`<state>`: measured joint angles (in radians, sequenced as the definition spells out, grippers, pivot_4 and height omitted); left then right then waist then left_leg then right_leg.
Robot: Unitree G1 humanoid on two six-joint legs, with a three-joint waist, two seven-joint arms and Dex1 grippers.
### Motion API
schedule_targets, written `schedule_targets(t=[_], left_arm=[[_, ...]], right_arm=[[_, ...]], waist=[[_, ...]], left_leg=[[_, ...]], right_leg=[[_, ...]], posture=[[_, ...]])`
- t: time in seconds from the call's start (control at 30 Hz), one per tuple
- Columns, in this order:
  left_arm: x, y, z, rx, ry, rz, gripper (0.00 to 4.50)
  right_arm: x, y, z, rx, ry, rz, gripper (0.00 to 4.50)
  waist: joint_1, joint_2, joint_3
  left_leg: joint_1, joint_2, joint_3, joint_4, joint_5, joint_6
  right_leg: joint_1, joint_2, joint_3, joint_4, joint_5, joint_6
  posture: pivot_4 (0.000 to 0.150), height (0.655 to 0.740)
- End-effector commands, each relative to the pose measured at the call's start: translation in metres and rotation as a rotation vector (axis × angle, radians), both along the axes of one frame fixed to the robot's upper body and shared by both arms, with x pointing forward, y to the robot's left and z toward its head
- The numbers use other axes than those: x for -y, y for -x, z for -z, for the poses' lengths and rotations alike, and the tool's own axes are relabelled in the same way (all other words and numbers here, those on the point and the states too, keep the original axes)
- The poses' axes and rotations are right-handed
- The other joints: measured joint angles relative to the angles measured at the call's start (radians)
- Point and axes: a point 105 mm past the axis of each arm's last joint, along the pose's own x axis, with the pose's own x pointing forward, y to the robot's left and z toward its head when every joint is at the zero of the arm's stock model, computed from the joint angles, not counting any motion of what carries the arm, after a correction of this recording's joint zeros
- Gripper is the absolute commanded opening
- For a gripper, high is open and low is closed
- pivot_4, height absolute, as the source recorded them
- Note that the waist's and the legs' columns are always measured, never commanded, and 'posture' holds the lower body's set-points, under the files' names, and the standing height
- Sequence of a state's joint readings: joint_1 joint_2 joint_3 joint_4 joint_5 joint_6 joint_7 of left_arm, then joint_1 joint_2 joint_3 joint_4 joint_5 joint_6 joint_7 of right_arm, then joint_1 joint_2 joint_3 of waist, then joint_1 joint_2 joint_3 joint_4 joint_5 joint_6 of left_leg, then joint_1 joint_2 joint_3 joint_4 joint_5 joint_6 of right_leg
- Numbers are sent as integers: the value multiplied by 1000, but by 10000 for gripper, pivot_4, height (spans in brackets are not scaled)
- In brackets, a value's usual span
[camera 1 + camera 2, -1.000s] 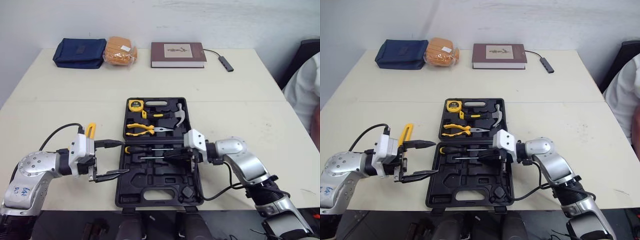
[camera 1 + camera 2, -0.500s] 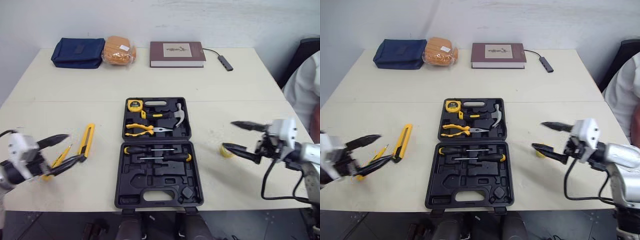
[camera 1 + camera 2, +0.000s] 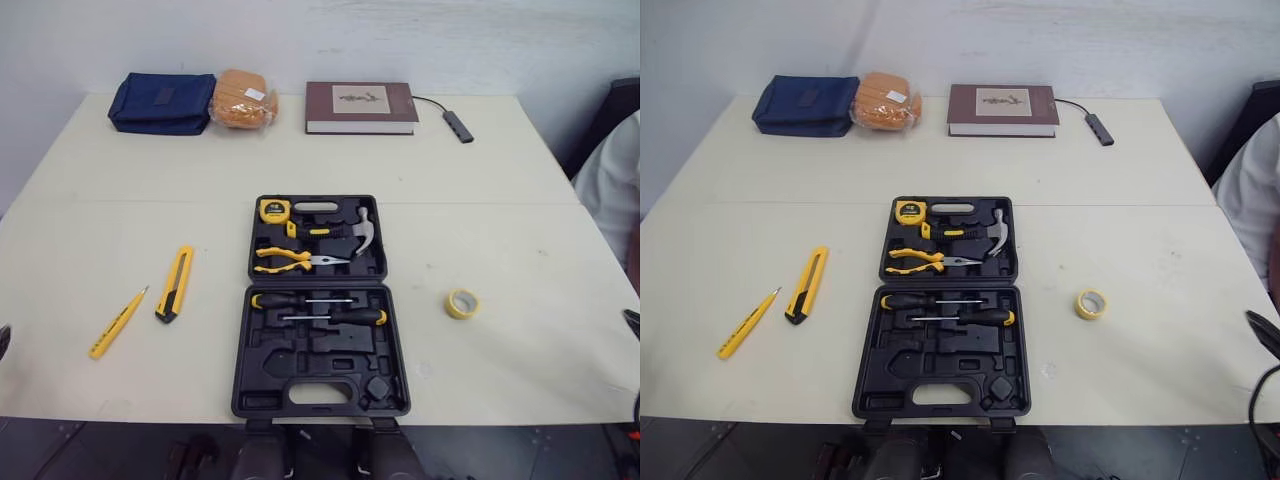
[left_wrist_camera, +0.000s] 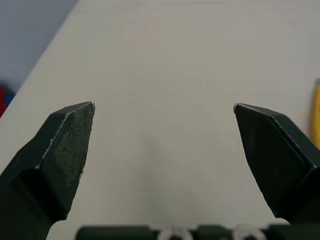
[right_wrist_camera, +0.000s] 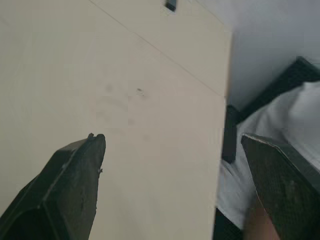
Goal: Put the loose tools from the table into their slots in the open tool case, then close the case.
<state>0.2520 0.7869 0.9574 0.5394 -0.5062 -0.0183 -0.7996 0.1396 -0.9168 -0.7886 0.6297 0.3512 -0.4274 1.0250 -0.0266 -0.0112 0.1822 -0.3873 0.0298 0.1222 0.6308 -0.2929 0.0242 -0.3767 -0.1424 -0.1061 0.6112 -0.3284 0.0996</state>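
1. Left eye view: the open tool case (image 3: pixel 312 352) lies flat at the middle of the table (image 3: pixel 480 200), close to the near edge, its lid half on the far side.
2. Lid half holds a tape measure (image 3: pixel 271 210) at its far left corner, a hammer (image 3: pixel 357 228) at the right, and yellow-handled pliers (image 3: pixel 288 260) along the side nearest the hinge.
3. Near half: two screwdrivers (image 3: pixel 318 308) lie side by side just near of the hinge. The moulded slots nearer the handle are vacant.
4. Loose tools left of the case: a yellow utility knife (image 3: pixel 174 283) near it, and a slim yellow tester (image 3: pixel 117 322) further left and slightly nearer. They lie apart from each other.
5. Loose on the right: a yellow tape roll (image 3: pixel 461 303) lies flat, well apart from the case.
6. Left gripper (image 4: pixel 163 106): fingers spread wide, nothing between them, bare table top beneath.
7. Right gripper (image 5: pixel 172 137): fingers likewise wide apart and holding nothing, over the right side of the table near its edge.
8. Far edge, left to right: a blue pouch (image 3: pixel 160 102), an orange packet (image 3: pixel 240 98) touching it, a maroon book (image 3: pixel 360 107), and a dark cabled adapter (image 3: pixel 457 126).
9. A person's white sleeve (image 3: pixel 608 180) shows past the right edge.
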Motion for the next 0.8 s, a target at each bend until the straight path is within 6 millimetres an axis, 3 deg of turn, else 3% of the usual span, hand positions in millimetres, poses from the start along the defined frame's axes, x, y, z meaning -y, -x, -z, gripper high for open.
schedule_targets(t=[0.03, 0.27, 0.4, 0.63, 0.73, 0.8], left_arm=[[-19, 16, -6, 3, -60, -113, 45000], [-17, 10, -9, 59, -33, -123, 45000], [-1, -11, -14, 93, -40, -49, 45000], [44, -38, -31, 122, -16, 184, 45000], [79, -46, -27, 47, 29, 374, 45000], [91, -45, -22, -6, 47, 438, 45000]], right_arm=[[18, 14, -2, 29, 30, 90, 44715], [21, 17, 10, 29, 10, 108, 44715], [7, 3, 13, 64, -51, 39, 44715], [-48, -31, -3, 144, -125, -225, 44715], [-86, -45, -5, 114, -196, -390, 44715], [-111, -51, -14, 138, -207, -494, 44715]], waist=[[-5, 0, 0], [-5, 0, 0], [-4, 0, 0], [-4, 0, 0], [-4, 0, 0], [-5, 1, 0]], left_leg=[[0, 0, 0, -1, 0, -1], [1, 0, 0, -1, 1, -1], [1, 0, 0, -1, 1, -1], [1, 0, 0, -1, 2, -1], [0, 0, 0, -1, 2, -1], [1, 0, 1, -1, 2, -1]], right_leg=[[0, 0, 0, 0, 0, -1], [0, 0, 0, 0, 0, 0], [0, 0, 0, 1, 0, 0], [0, 0, 0, 2, 0, 0], [1, 1, 0, 2, 0, 0], [1, 1, 0, 3, 0, 0]], posture=[[1500, 7400], [1500, 7400], [1500, 7400], [1500, 7400], [1500, 7400], [1500, 7400]])
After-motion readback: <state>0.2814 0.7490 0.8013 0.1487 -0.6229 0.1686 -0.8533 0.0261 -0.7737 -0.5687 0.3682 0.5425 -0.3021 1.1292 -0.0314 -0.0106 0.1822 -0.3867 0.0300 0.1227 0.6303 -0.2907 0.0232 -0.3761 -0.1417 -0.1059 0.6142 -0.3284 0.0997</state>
